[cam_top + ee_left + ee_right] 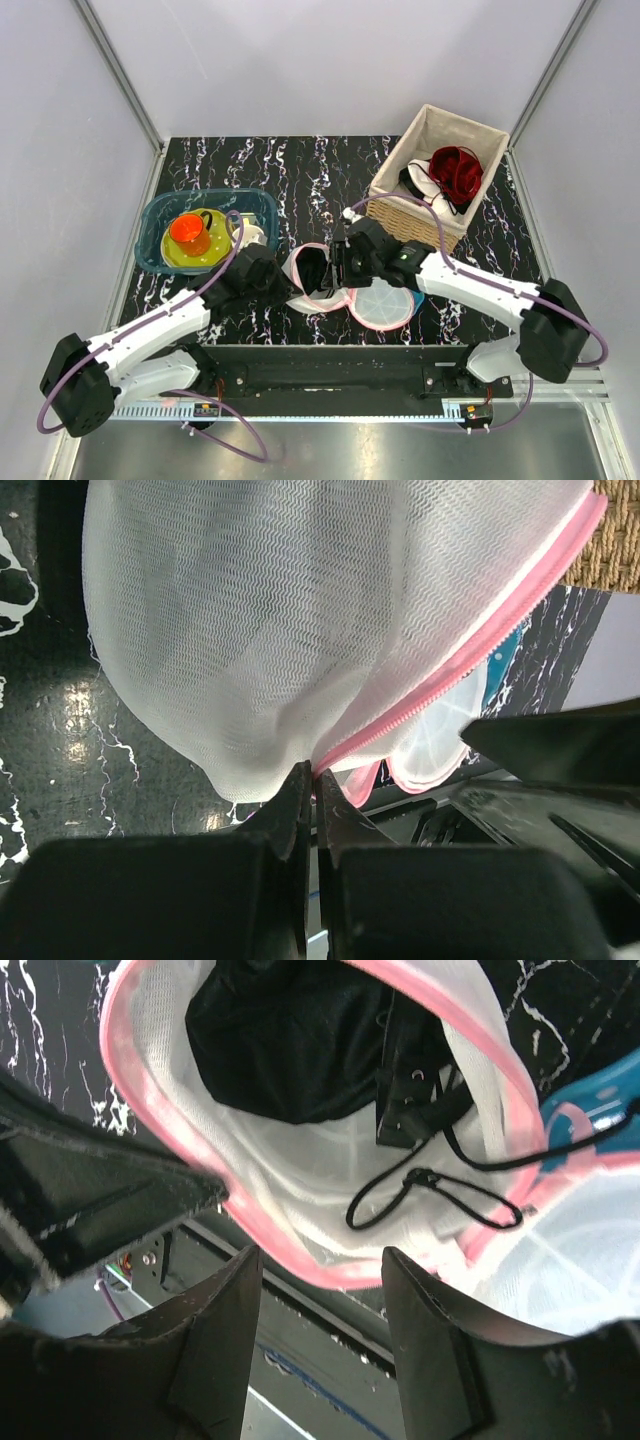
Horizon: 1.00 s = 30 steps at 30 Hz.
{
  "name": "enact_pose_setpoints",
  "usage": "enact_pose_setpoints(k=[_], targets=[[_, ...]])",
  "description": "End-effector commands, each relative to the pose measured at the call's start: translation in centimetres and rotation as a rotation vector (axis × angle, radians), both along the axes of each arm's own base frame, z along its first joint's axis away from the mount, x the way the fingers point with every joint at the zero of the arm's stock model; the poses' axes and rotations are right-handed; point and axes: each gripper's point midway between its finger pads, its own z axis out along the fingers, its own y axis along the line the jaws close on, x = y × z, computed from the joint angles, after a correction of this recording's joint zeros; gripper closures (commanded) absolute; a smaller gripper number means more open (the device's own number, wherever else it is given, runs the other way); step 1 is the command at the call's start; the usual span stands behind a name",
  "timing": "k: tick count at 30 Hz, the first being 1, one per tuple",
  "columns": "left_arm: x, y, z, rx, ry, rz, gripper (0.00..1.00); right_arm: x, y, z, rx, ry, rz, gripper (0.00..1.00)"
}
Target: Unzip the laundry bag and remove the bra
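The laundry bag lies open at the table's near middle, white mesh with a pink zipper rim. One disc half rests flat on a blue plate. My left gripper is shut on the bag's pink rim and holds the mesh half up. My right gripper is open and empty at the bag's mouth. Inside the bag I see black fabric and a thin black strap. No red shows in the bag.
A wicker basket at the back right holds a red garment and a white-and-black bra. A teal bin at the left holds a yellow-green plate and an orange cup. The arms' base rail runs along the near edge.
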Motion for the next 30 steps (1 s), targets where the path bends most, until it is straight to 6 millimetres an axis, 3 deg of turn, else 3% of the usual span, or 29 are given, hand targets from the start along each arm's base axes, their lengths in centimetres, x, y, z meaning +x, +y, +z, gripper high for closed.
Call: enact_pose_setpoints(k=[1,4,6,10,11,14,16,17,18,19,20,22,23,25,26,28,29,30], targets=[[1.0,-1.0,2.1,-0.055,-0.058,-0.007,1.00,3.0,2.8,0.9,0.070,-0.088,-0.051,0.43],[1.1,-0.5,2.4,-0.038,-0.072,0.004,1.00,4.6,3.3,-1.2,0.015,-0.091,-0.078,0.41],[1.1,-0.3,2.5,-0.032,-0.075,0.004,1.00,5.1,3.8,-1.6,0.004,-0.090,-0.080,0.39],[0.8,-0.1,2.1,-0.025,-0.068,-0.001,1.00,7.1,4.2,-3.3,-0.037,-0.132,-0.125,0.25],[0.7,-0.2,2.1,-0.028,-0.066,-0.004,1.00,7.5,4.1,-4.8,-0.073,-0.128,-0.136,0.23],[0.7,-0.2,2.2,-0.015,-0.065,-0.019,1.00,8.2,4.6,-6.6,-0.114,-0.120,-0.125,0.23],[0.7,0.1,2.6,0.002,-0.074,-0.020,1.00,8.5,5.0,-7.0,-0.124,-0.129,-0.106,0.39],[0.7,0.2,2.7,0.002,-0.078,-0.019,1.00,8.6,5.0,-7.0,-0.126,-0.137,-0.096,0.88],[0.8,0.2,2.8,0.000,-0.083,-0.016,1.00,8.6,4.9,-6.7,-0.129,-0.147,-0.089,1.00],[0.8,0.3,3.0,-0.004,-0.083,-0.013,1.00,8.5,4.7,-6.0,-0.121,-0.159,-0.087,1.00],[0.7,0.4,3.0,-0.005,-0.083,-0.010,1.00,8.4,4.6,-3.2,-0.070,-0.200,-0.097,1.00],[0.7,0.5,3.0,-0.008,-0.077,-0.002,1.00,7.7,3.9,-0.5,-0.015,-0.232,-0.099,1.00],[1.0,0.8,2.9,0.002,-0.089,0.020,1.00,7.0,3.5,3.1,0.060,-0.271,-0.097,1.00],[1.2,1.1,2.6,0.008,-0.086,0.029,1.00,5.7,3.1,6.2,0.119,-0.285,-0.074,1.00],[1.2,1.2,2.4,0.012,-0.082,0.032,1.00,4.5,3.2,9.9,0.205,-0.312,-0.027,1.00],[1.2,1.2,1.9,0.021,-0.069,0.032,1.00,3.1,3.2,13.0,0.285,-0.336,0.022,1.00],[1.2,1.2,1.7,0.023,-0.065,0.029,1.00,2.0,3.0,16.1,0.356,-0.367,0.052,1.00],[1.1,1.2,1.3,0.029,-0.052,0.026,1.00,1.6,2.7,17.3,0.376,-0.375,0.057,1.00]])
